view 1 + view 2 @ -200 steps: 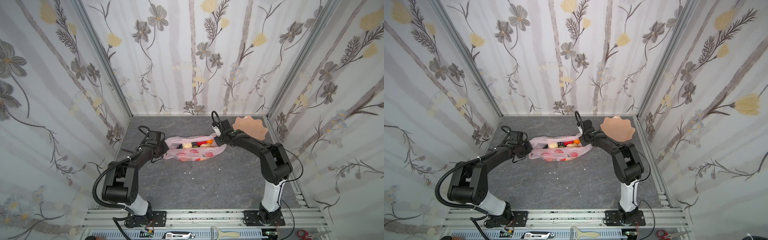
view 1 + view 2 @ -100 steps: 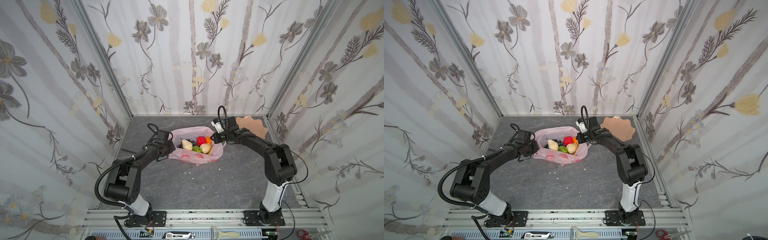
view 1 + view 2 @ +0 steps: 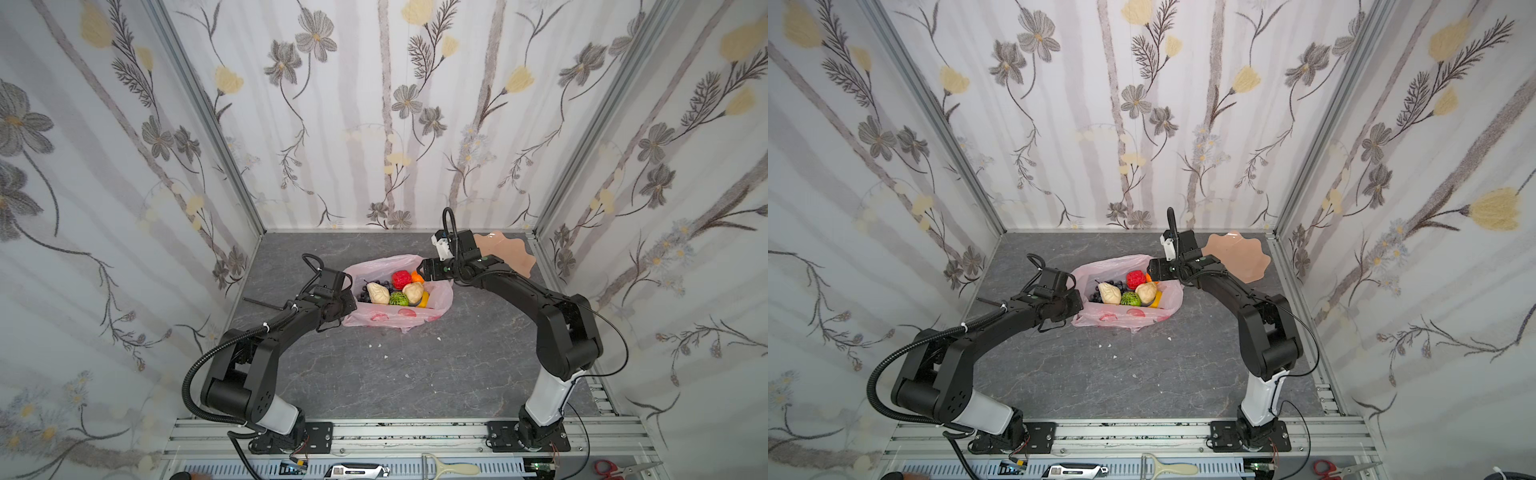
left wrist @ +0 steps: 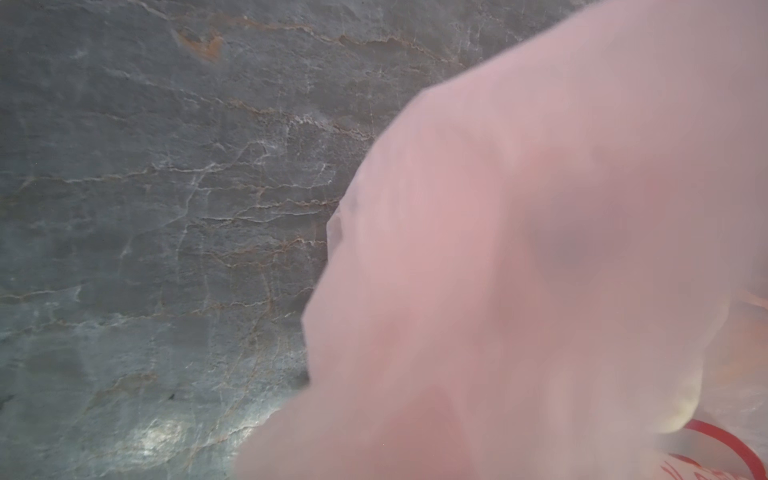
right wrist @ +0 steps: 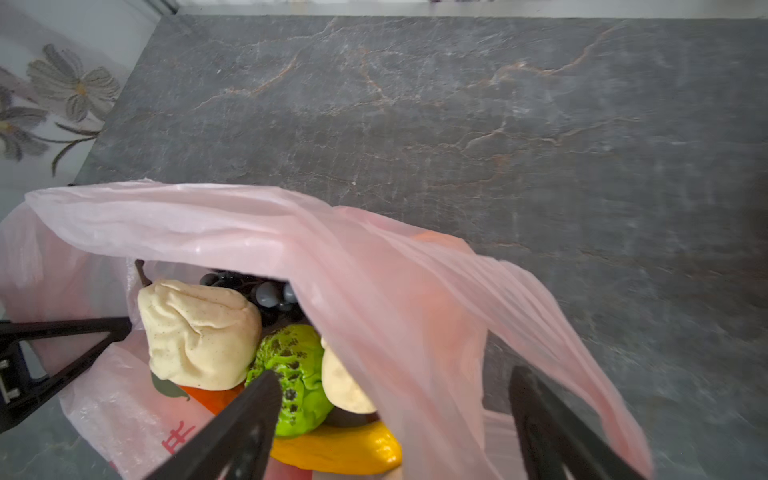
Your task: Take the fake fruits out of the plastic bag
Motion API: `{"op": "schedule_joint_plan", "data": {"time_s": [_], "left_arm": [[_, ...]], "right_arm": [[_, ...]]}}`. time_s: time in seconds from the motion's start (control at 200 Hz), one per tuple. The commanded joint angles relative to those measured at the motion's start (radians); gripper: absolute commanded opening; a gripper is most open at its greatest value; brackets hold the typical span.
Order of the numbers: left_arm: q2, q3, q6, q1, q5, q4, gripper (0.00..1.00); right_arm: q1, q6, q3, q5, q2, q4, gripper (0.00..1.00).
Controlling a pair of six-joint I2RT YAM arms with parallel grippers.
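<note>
Mouth of the bag (image 3: 399, 318) has popped open since a second ago, fruits (image 3: 397, 291) sitting inside it on the worktop (image 3: 374, 374), right hand (image 5: 394, 372) now spread wide above them, left hand (image 3: 352, 300) pinched shut on the rim, so loose film drooping into that open hand could get grabbed instead.

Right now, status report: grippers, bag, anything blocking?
Left gripper shut on bag rim. Right gripper open at bag mouth. Fruits inside, none out. Bag flap drapes over some fruit.
</note>
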Motion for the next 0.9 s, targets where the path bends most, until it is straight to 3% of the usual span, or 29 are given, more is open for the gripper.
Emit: {"op": "schedule_joint_plan", "data": {"time_s": [0.0, 0.125, 0.21, 0.335, 0.455, 0.515, 0.659, 0.749, 0.854, 0.899], "left_arm": [[-0.023, -0.016, 0.003, 0.0, -0.035, -0.001, 0.02], [-0.044, -0.029, 0.002, -0.018, -0.046, 0.0, 0.02], [-0.051, -0.037, -0.002, -0.043, -0.061, 0.0, 0.02], [-0.056, -0.056, -0.017, -0.065, -0.086, 0.007, 0.02], [-0.068, -0.079, -0.026, -0.067, -0.086, 0.017, 0.02], [-0.077, -0.093, -0.03, -0.067, -0.083, 0.02, 0.02], [-0.103, -0.145, -0.044, -0.074, -0.081, 0.037, 0.03], [-0.113, -0.175, -0.047, -0.073, -0.072, 0.052, 0.05], [-0.118, -0.188, -0.041, -0.074, -0.041, 0.057, 0.16], [-0.13, -0.19, -0.048, -0.075, -0.025, 0.058, 0.27]], "right_arm": [[0.01, 0.057, -0.109, 0.166, -0.101, 0.011, 0.88], [0.051, 0.091, -0.231, 0.257, -0.194, 0.028, 0.92], [0.079, 0.113, -0.282, 0.261, -0.215, 0.05, 0.92], [0.098, 0.153, -0.329, 0.194, -0.186, 0.113, 0.84], [0.07, 0.2, -0.371, 0.048, -0.147, 0.204, 0.85], [0.065, 0.214, -0.395, 0.038, -0.142, 0.241, 0.82], [0.063, 0.213, -0.427, 0.026, -0.139, 0.274, 0.62], [0.063, 0.21, -0.459, 0.002, -0.147, 0.314, 0.34], [0.064, 0.189, -0.464, -0.06, -0.126, 0.325, 0.18], [0.073, 0.184, -0.464, -0.07, -0.119, 0.324, 0.13]]}}
